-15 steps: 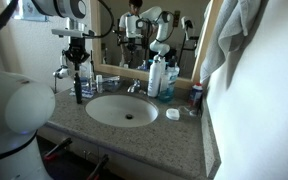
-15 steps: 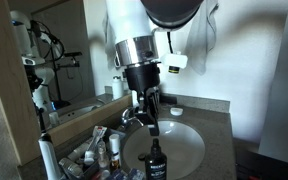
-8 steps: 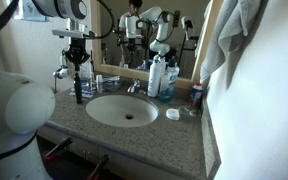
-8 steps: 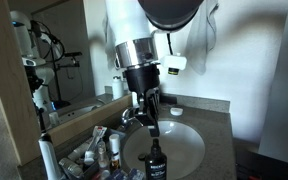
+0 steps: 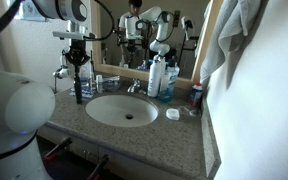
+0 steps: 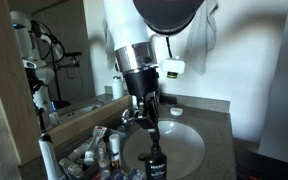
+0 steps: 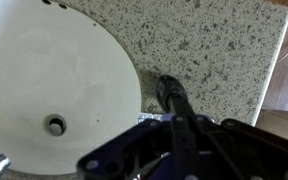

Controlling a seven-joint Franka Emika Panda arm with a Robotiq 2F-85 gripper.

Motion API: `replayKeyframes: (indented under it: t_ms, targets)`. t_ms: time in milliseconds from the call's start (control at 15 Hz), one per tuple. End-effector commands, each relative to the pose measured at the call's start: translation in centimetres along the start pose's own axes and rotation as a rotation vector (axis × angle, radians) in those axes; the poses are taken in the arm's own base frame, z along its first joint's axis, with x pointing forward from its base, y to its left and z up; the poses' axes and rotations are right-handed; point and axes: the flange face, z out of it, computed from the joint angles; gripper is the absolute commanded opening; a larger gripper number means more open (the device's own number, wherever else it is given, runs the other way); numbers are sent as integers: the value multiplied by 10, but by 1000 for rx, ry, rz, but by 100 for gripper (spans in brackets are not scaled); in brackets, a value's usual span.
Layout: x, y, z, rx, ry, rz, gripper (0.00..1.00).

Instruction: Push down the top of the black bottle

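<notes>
While it stands upright on the speckled worktop (image 6: 222,140) just beside the white sink (image 6: 189,150), the black bottle (image 6: 156,166) has its top (image 6: 154,143) directly under the claw (image 6: 151,128). The claw's fingers are drawn together, though contact with the top cannot be told. Farther back, taller bottles (image 5: 158,76) stand against the mirror (image 5: 114,45).

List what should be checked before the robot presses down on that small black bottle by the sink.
1. The black bottle stands upright on the countertop: ok.
2. The gripper is lined up over the top: ok in both exterior views.
3. The gripper touches the top: cannot tell.
4. The gripper is shut for pressing: ok.
5. The bottle is clear of the sink rim: ok, it stands beside it on the stone.
6. The white bottles are away from the arm: ok.
</notes>
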Motion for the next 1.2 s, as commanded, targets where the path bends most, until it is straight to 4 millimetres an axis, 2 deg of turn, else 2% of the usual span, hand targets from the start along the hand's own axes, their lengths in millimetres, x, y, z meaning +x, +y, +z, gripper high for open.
replayKeyframes:
  t_ms: [0, 1133]
  targets:
    - [5, 1, 1, 20, -16, -16, 0]
    - [7, 3, 32, 30, -74, -6, 0]
